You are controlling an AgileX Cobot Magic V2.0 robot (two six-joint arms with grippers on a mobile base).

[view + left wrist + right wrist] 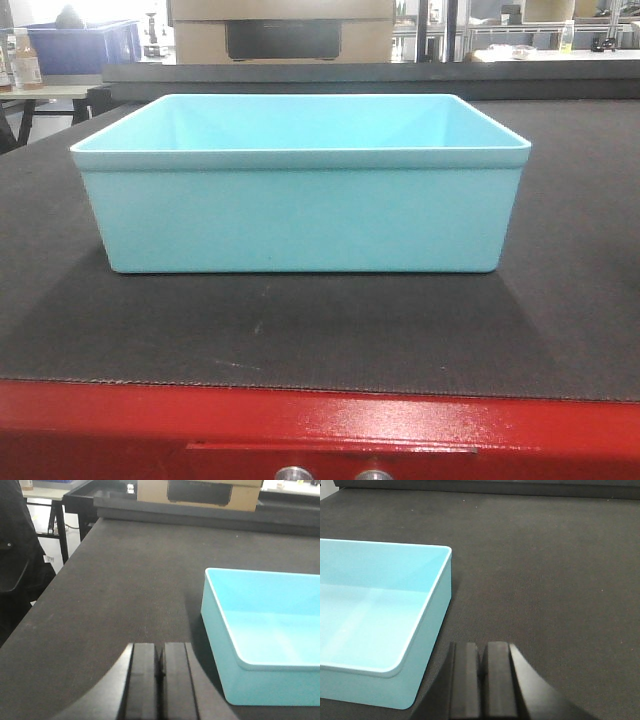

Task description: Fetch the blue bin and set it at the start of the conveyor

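The blue bin is a light turquoise tub that stands upright and empty on the dark belt of the conveyor start, just behind the red frame. In the left wrist view the bin lies to the right of my left gripper, which is shut with nothing in it and apart from the tub's wall. The right wrist view shows the bin to the left of my right gripper, which is shut and empty too, over bare belt.
A cardboard box stands beyond the belt's far edge. A dark blue crate and a bottle sit on a table at the back left. Two silver knobs stick out of the red frame. A dark-clothed figure is at the left.
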